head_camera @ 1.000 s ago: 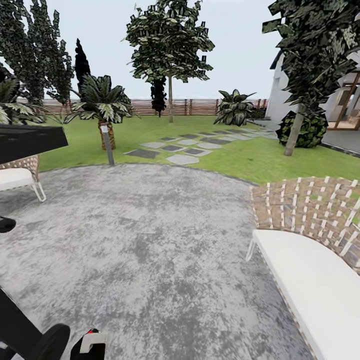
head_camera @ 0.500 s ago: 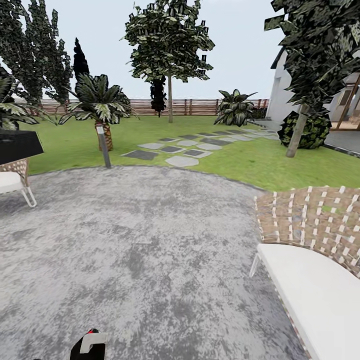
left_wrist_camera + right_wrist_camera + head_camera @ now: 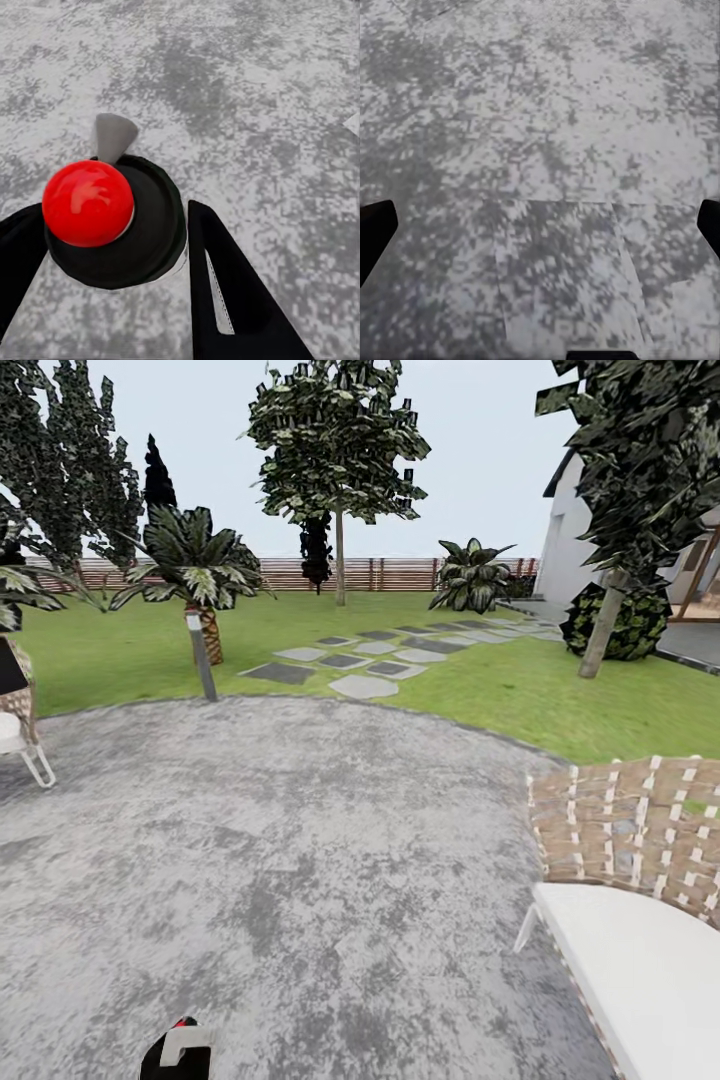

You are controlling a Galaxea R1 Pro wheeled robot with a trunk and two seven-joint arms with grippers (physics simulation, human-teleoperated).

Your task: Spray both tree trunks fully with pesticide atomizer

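While the left gripper [image 3: 112,247] is clamped on the pesticide atomizer [image 3: 112,225], its two black fingers [image 3: 225,300] press against the dark round body on either side, with the glossy red top and a grey nozzle tip showing above grey mottled paving [image 3: 247,90]. From the head view, the atomizer [image 3: 178,1052] sits at the bottom edge, low over the round paved patio [image 3: 280,840]. The right gripper [image 3: 540,225] hangs over bare paving with its fingertips [image 3: 375,225] wide apart at the two edges of the wrist view and nothing between them. Beyond the patio lies the lawn [image 3: 480,690], crossed by grey stepping stones [image 3: 365,660]. One tall tree [image 3: 338,450] stands far off near the slatted wooden fence [image 3: 390,573], its trunk [image 3: 340,560] thin and straight; the other tree's trunk [image 3: 604,625] leans up at the right, just before a dark bush [image 3: 640,625] and the white house [image 3: 565,550]. A grey bollard [image 3: 200,657] stands at the patio's edge beside a short palm [image 3: 195,565]. A woven chair with a white cushion [image 3: 640,950] fills the lower right, and another chair [image 3: 15,730] sits at the left edge.
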